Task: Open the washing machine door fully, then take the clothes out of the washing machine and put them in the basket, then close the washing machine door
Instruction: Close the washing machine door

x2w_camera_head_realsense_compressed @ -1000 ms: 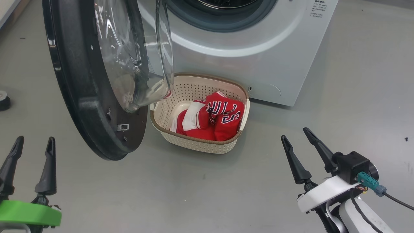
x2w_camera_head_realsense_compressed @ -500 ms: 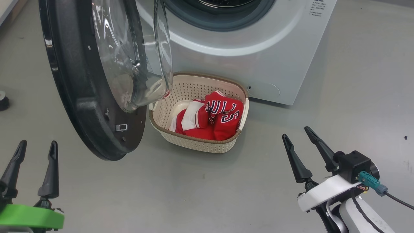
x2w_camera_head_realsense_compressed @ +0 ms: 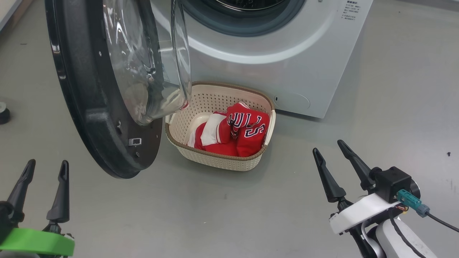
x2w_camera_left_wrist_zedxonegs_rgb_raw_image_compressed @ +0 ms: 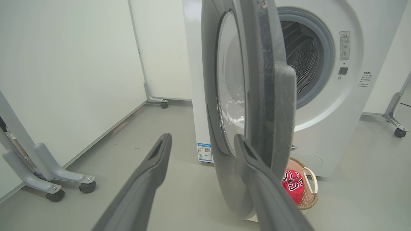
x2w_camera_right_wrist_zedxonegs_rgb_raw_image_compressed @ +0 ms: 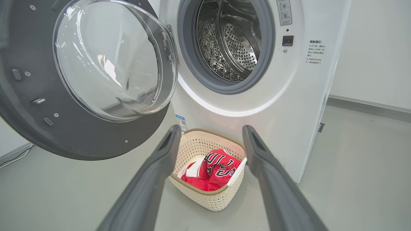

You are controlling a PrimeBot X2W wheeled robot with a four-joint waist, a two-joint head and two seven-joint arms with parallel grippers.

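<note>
The washing machine [x2w_camera_head_realsense_compressed: 287,53] stands at the top with its door [x2w_camera_head_realsense_compressed: 93,89] swung out to the left, glass bowl facing the basket. The steel drum [x2w_camera_right_wrist_zedxonegs_rgb_raw_image_compressed: 231,38] looks empty. On the floor against the machine's front sits the cream basket [x2w_camera_head_realsense_compressed: 218,161], and the red clothes [x2w_camera_head_realsense_compressed: 240,134] lie inside it. My left gripper [x2w_camera_head_realsense_compressed: 48,162] is open and empty at the lower left, in front of the door's lower rim. In the left wrist view the door [x2w_camera_left_wrist_zedxonegs_rgb_raw_image_compressed: 269,96] is edge-on just beyond the left gripper [x2w_camera_left_wrist_zedxonegs_rgb_raw_image_compressed: 203,137]. My right gripper [x2w_camera_head_realsense_compressed: 327,146] is open and empty, right of the basket [x2w_camera_right_wrist_zedxonegs_rgb_raw_image_compressed: 208,199].
White partition panels on castor feet [x2w_camera_left_wrist_zedxonegs_rgb_raw_image_compressed: 54,189] line the left side. Another castor leg [x2w_camera_left_wrist_zedxonegs_rgb_raw_image_compressed: 398,128] stands right of the machine. A small dark round object [x2w_camera_head_realsense_compressed: 3,113] lies on the grey floor at the far left.
My left gripper has dropped lower and slightly right in the head view, still open. The right gripper, door and basket have hardly moved.
</note>
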